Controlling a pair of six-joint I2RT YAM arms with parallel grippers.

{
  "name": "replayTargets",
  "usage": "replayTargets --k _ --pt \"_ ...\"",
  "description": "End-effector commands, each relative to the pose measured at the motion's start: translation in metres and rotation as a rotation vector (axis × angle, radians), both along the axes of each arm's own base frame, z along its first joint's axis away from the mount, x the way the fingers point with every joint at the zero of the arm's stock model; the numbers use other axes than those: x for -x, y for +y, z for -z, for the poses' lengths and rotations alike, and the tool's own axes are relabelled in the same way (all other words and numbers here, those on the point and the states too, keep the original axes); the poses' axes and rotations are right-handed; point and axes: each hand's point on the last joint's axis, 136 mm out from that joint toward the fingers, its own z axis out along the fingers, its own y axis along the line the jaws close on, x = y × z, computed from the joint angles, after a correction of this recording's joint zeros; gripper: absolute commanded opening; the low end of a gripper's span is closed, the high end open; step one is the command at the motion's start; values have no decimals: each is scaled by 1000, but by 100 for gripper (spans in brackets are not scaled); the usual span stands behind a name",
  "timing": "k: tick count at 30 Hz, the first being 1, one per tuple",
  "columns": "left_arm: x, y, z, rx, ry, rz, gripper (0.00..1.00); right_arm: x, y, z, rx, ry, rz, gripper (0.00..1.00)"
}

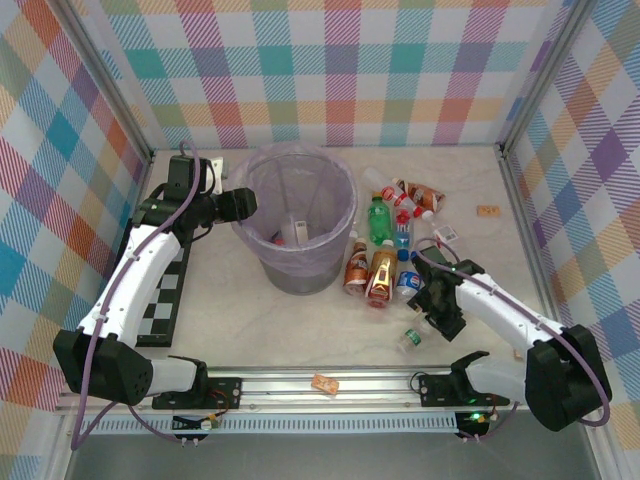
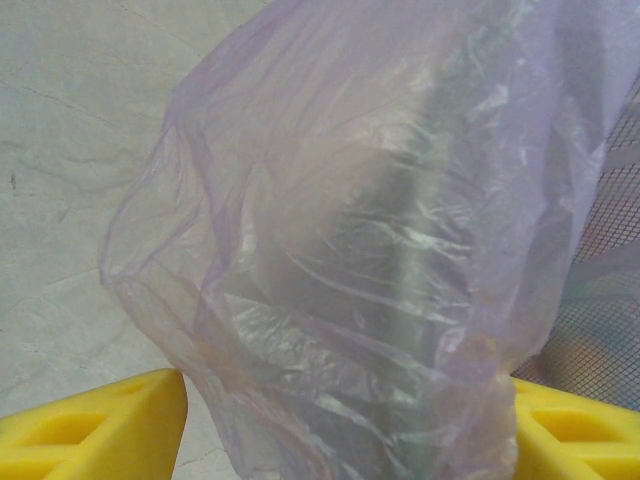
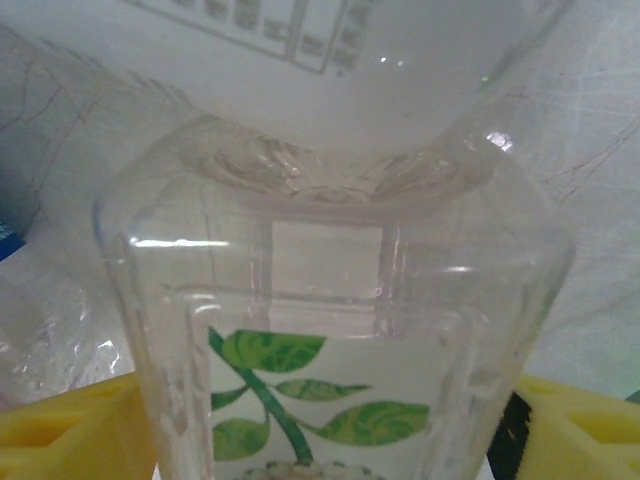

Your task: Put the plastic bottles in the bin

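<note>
Task judged at an early stage: little is seen inside the bin, with the left tool part open at its lined rim; most plastic bottles are left between it and the right edge of the worktop; the right tool is set astride a clear bottle, grip undeterminable.

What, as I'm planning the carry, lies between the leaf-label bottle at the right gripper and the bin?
On the tabletop, a cluster of bottles, the amber ones nearest the line, lies between the clear bottle at the right gripper and the bin. Nothing visible blocks a path above them to the bin's open top.
</note>
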Motion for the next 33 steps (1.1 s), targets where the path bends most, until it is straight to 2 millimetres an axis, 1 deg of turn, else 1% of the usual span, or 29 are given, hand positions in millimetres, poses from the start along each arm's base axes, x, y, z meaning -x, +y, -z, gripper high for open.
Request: replayTargets --k 1,5,10,13,18,23,26,29,31,33 --pt "1 5 5 -29 12 0 70 0 0 0 -3 13 7 77" --pt "1 5 6 -29 17 3 70 -1 0 -4 -5 6 2 73" --pt "1 6 5 -33 14 0 70 -3 0 -16 2 2 -29 72" --pt "3 7 5 -37 12 -1 70 -5 0 -23 1 -9 -43 69" --pt "1 5 4 -25 11 0 70 -12 2 -41 0 -47 -64 66" --pt "3 5 4 -25 12 1 69 -14 1 -62 -7 -94 -84 62" --pt "2 5 4 -25 12 2 70 -17 -2 -72 8 -119 -109 62" --pt "2 4 4 -20 12 4 70 -14 -2 -68 13 -86 -124 64" --pt "3 4 3 -21 9 3 70 -13 0 -59 9 -62 -138 68" --pt "3 5 3 -23 8 3 70 -14 2 -49 8 -38 -145 70"
